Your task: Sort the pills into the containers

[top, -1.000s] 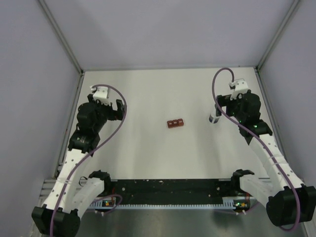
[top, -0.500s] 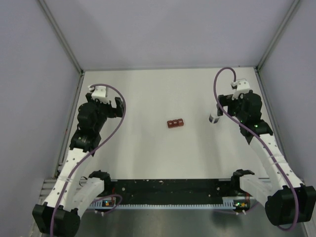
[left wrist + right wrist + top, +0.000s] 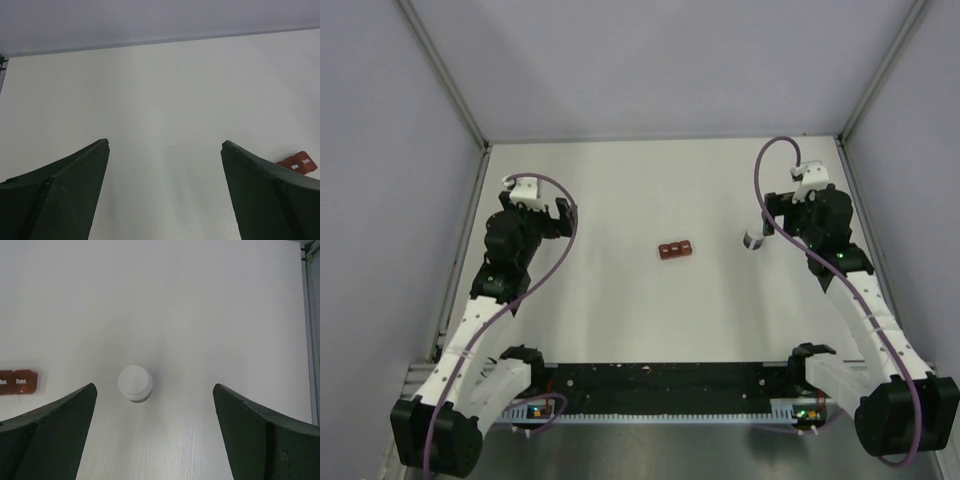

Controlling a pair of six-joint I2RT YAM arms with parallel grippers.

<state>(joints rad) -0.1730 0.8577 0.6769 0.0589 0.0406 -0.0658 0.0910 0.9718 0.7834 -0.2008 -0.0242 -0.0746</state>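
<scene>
As far as the pictures settle it, no loose pills visible anywhere on the white tabletop point(image 3: 620, 320); lids of the dark red three-compartment weekly pill organiser point(image 3: 675, 250) down, contents hidden, so a fit both for pills yet to be dealt out of the bottle and for pills already closed away in the compartments.

Listed left to right, placed relative to the organiser:

- Left gripper point(image 3: 165, 150): well to the left of the organiser, jaws spread wide, holding nothing; only bare tabletop between the fingers, with the organiser's end showing past the right finger in the wrist view.
- Organiser: near table centre, lying flat, lids printed "Mon." and "Tues." readable in the right wrist view; apart from both grippers.
- Small white-capped round pill bottle point(image 3: 135, 383): upright, cap on, standing to the right of the organiser, near but not touching.
- Right gripper point(image 3: 155, 390): further right of the organiser, above and to the right of the bottle, jaws wide apart and empty, bottle framed between the fingers, somewhat nearer the left one, neither finger touching.
</scene>
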